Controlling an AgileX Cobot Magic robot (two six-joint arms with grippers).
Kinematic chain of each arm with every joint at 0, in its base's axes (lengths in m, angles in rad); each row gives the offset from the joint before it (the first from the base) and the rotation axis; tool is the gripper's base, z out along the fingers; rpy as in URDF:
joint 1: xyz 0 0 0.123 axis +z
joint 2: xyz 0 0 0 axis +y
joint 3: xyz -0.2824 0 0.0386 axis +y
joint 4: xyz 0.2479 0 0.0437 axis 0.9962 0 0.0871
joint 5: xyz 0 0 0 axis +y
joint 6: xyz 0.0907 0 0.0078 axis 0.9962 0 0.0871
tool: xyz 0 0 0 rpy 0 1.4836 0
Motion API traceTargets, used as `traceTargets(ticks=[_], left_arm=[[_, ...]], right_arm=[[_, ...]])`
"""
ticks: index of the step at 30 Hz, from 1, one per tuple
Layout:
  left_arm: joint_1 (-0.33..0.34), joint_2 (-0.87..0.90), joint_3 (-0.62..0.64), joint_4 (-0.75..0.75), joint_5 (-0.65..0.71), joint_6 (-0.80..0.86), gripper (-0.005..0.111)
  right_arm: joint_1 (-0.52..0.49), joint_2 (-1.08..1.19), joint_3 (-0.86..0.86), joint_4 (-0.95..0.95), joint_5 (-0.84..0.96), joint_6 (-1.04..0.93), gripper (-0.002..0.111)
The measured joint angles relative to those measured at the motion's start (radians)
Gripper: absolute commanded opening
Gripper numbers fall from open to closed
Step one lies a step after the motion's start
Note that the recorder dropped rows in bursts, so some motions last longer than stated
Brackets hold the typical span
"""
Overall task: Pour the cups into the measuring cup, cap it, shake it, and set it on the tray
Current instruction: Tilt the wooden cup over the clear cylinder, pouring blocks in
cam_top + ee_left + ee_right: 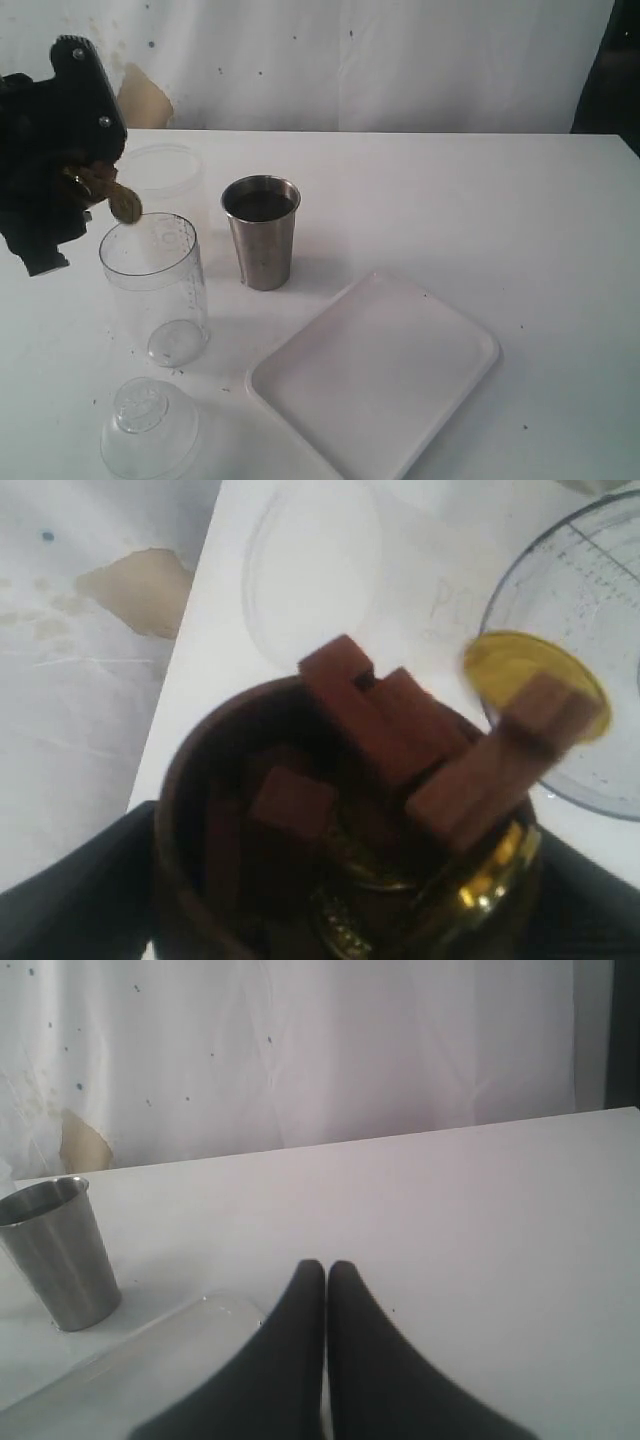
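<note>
My left gripper (72, 190) is shut on the round brown-gold cup (250, 880), tipped over the mouth of the clear measuring cup (155, 285). Wooden blocks (400, 730) and a gold coin (125, 207) slide out at its lip, above the measuring cup's rim (520, 590). The steel tumbler (262, 232) stands upright to the right of the measuring cup, with dark contents. Behind the measuring cup stands the frosted cup (160, 170). The white tray (375, 370) lies at the front right. My right gripper (326, 1270) is shut on nothing, well above the table.
The clear domed lid (150, 425) lies on the table in front of the measuring cup, left of the tray. A white backdrop with a brown stain (145, 100) stands behind the table. The steel tumbler (58, 1255) also shows in the right wrist view.
</note>
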Motion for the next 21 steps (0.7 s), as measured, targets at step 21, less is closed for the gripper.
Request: traceTargets(ticks=[21], left_arm=[[-0.149,0.066,0.0,0.311,0.145,-0.048,0.0]], right_arm=[[0.0,0.0,0.0,0.002,0.0,0.0,0.0]])
